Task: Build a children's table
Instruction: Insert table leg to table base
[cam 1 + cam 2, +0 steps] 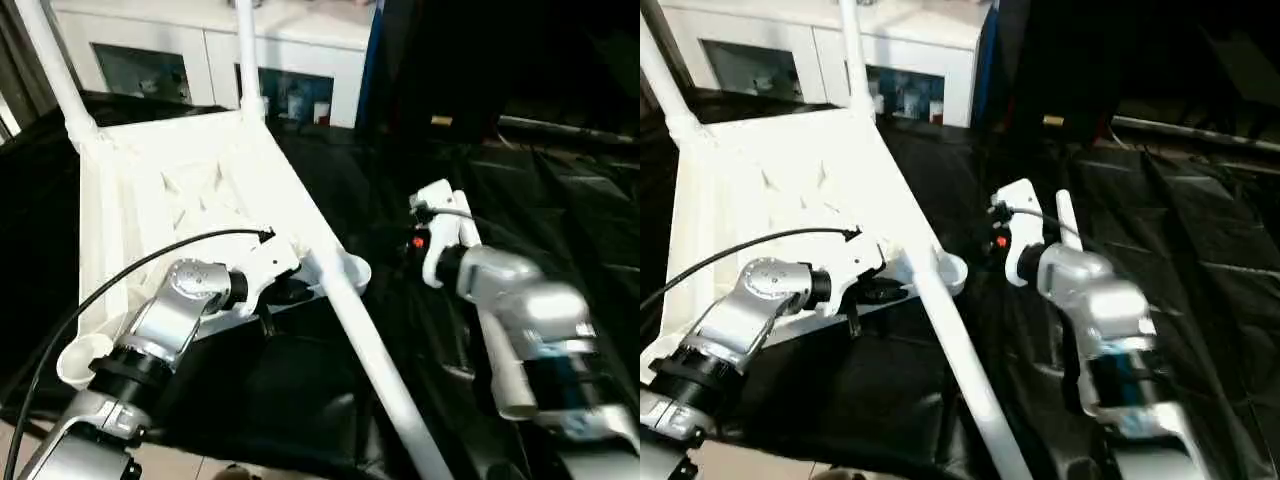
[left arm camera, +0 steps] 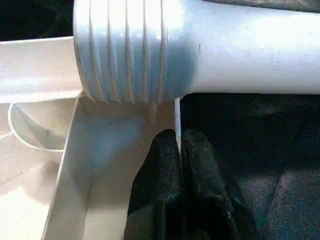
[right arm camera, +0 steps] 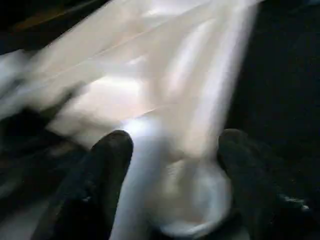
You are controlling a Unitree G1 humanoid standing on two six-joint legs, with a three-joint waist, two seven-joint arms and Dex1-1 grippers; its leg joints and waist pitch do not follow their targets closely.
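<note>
The children's table (image 1: 190,190) lies upside down on the black-draped table (image 1: 560,200), its white plastic top showing a ribbed underside of crossing diagonal webs inside a raised rim. Two smooth tapered tube legs (image 1: 247,55) stand upright in the round sockets at the top's far corners. A third leg (image 1: 375,365) lies loose and slanting across the top's near right corner, beside an empty cup-shaped socket (image 1: 350,270), its long end running toward the near edge of the draped table. In the left wrist view this leg's end (image 2: 125,50) is ringed with fine ridges like a thread, and the rest of the tube is plain and glossy. Another empty socket (image 1: 80,360) sits at the top's near left corner.

The left gripper (image 1: 283,292) has its two black fingers (image 2: 160,190) pinched together on the thin rim of the top, close to the ridged end of the loose leg. The right gripper (image 3: 172,185) has its fingers spread apart, hanging over the near right socket and the loose leg, clamped on nothing.

The drape is a shiny, creased black sheet. Beyond the far edge stands a white cabinet (image 1: 210,50) with glass doors.
</note>
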